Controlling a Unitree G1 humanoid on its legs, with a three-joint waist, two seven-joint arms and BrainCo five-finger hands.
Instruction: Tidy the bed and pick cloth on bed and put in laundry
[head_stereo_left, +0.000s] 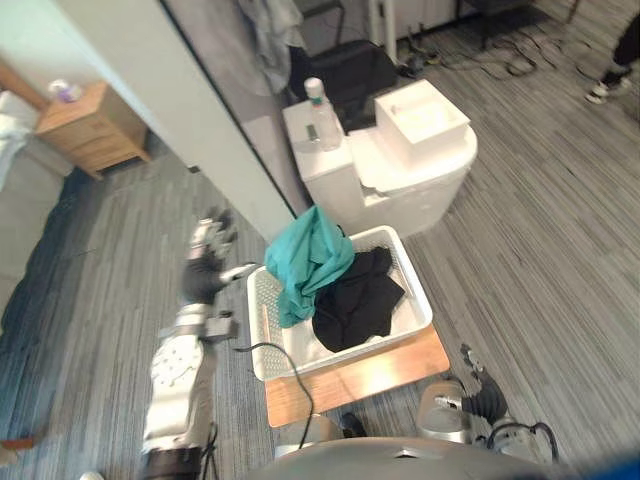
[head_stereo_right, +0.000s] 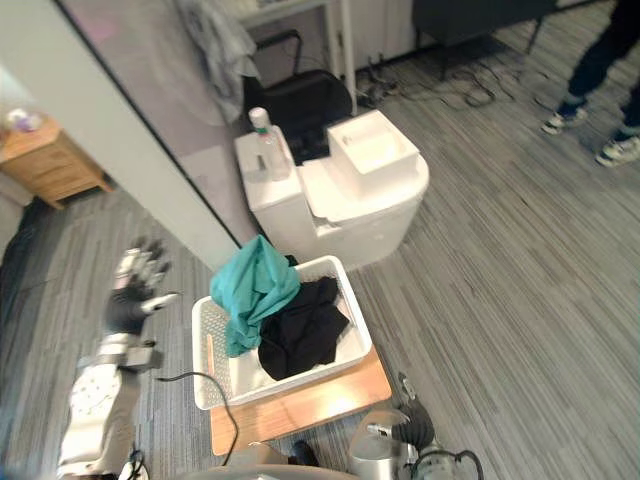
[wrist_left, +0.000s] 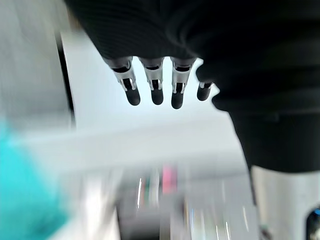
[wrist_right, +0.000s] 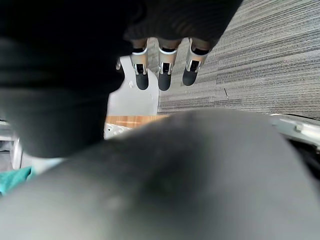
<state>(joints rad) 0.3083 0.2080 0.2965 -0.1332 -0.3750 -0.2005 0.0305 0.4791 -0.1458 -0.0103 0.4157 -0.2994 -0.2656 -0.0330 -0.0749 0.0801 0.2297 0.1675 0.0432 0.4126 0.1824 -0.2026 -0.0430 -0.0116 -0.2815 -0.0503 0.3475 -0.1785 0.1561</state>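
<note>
Teal cloth: heaped in the laundry basket, bunched high at the basket's eleven o'clock corner and spilling over the rim there.
Black cloth: crumpled in the middle of the same basket, at four o'clock of the teal cloth and touching it.
Laundry basket: white and slotted, sitting on a low wooden board that juts out past it at six o'clock.
Left hand: raised at nine o'clock of the basket, just beside its rim but not touching it. The fingers are spread and nearly straight, the thumb points toward the basket, and the hand holds nothing.
Right hand: hanging low at five o'clock of the basket, beyond the corner of the board. Its fingers are relaxed and close to straight over the grey floor, with nothing in them.
White unit: rounded, on the floor at twelve o'clock of the basket and just behind it. It carries a white box and, at the box's nine o'clock, an upright clear bottle.
Nightstand: wooden, well apart at ten o'clock, beyond a pale wall panel.
Person: a shoe and dark trouser legs at two o'clock, far across the striped grey floor.
</note>
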